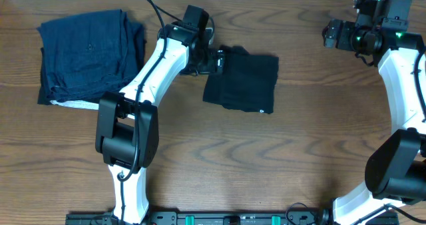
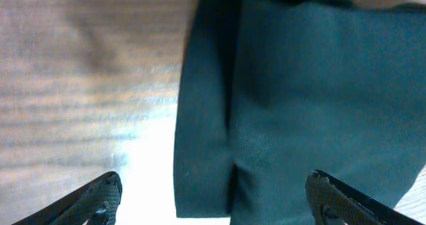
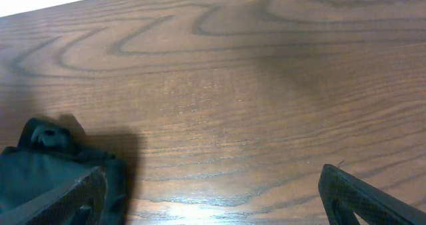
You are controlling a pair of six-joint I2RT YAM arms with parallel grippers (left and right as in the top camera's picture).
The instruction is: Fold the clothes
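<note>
Neatly folded black garment, squarish, layered edges, flat on wooden table

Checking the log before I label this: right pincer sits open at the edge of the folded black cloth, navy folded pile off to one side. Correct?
No: the left pincer sits open at the edge of the folded black cloth, as the overhead view shows; the right pincer hangs far from it. The navy folded pile does lie off to one side.
</note>
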